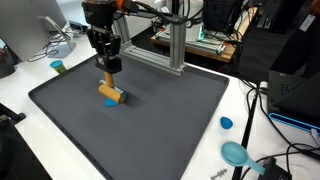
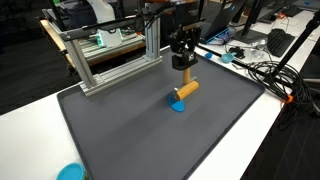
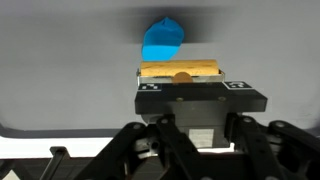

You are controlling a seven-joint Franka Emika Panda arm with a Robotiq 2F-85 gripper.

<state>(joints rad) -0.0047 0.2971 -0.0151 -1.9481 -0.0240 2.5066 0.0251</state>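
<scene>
While the dark mat (image 1: 170,120) offers a flat surface, the gripper (image 1: 112,75) stands over its middle with jaws closed part-way onto the black block on the handle of the wooden cylinder (image 1: 112,95), held crosswise above the mat. The pinch looks shallow, so the black block may twist out; any swing could knock the small blue piece (image 1: 109,103) lying against the cylinder.

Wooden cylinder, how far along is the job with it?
Done: the grasp, the pincer is shut on the black block on the handle of the wooden cylinder. In hand: it holds it above the grey mat, next to the blue disc. Left: setting it down and releasing, not yet done.
</scene>
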